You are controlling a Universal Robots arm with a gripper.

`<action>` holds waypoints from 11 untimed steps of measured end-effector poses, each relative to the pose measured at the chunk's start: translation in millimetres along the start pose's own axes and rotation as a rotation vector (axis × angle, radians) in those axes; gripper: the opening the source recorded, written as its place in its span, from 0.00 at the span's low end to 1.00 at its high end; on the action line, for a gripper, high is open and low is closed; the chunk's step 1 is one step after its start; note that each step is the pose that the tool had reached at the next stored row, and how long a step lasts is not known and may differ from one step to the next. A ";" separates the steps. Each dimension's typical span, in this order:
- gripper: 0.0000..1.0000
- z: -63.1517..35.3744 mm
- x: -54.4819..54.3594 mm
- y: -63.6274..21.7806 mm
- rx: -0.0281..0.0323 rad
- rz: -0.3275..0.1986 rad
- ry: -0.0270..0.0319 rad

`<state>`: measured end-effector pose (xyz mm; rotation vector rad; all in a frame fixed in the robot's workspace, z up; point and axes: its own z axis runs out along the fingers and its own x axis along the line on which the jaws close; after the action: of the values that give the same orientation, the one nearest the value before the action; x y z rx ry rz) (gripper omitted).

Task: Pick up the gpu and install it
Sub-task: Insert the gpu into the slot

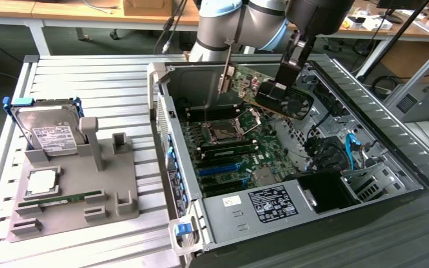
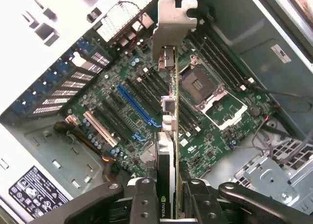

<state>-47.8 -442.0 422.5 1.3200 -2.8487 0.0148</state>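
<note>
The gripper (image 2: 168, 209) is pinching the gpu (image 2: 167, 155), its fingers (image 2: 145, 199) pressing on either face of the card. The gpu is hanging edge-on in the air, with its metal bracket (image 2: 174, 23) at the far end, above the motherboard (image 2: 117, 111) and apart from the slots. The blue slot (image 2: 138, 104) and the cpu socket (image 2: 201, 83) are lying beneath it, one to each side. All of this is sitting inside the open case (image 1: 382, 131). Farther off, at the exterior view's left, a grey holder (image 1: 69, 220) is carrying a hard drive (image 1: 49, 131) and a memory stick (image 1: 60, 199) on the slatted table (image 1: 103, 84).
</note>
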 end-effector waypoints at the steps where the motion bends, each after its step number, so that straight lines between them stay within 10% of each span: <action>1: 0.27 0.2 0.0 0.0 0.0005 -0.018 0.0003; 11: 0.27 1.8 0.0 0.0 0.0059 -0.203 0.0040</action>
<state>-47.8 -442.0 420.7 1.6010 -2.6982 0.0255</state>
